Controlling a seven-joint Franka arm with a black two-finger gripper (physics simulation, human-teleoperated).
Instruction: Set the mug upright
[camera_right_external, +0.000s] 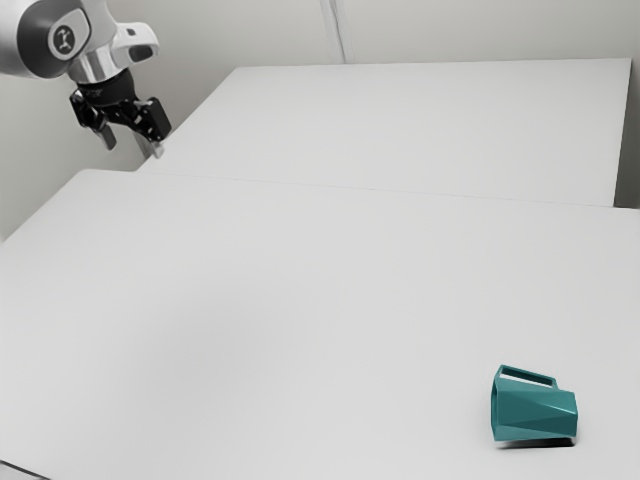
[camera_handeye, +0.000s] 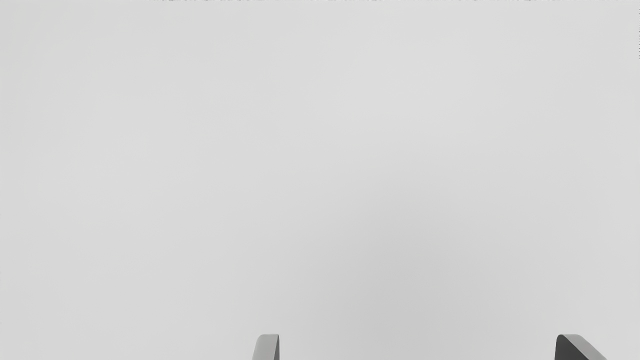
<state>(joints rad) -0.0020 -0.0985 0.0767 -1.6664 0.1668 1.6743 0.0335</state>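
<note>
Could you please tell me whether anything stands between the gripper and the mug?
Nothing visible stands in the way. The open gripper hangs above the table near the exterior view's upper left, and the mug lies on its side toward that view's lower right.

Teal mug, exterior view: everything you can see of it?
The teal mug lies on its side on the white table, toward the exterior view's lower right. Its body has flat, angled facets and looks smooth and hard; I can't tell whether it's ceramic or plastic. The angular handle is along its upper edge in that view, with a gap through it. A dark shadow runs beneath. The table supports it; the hand is well away.
</note>
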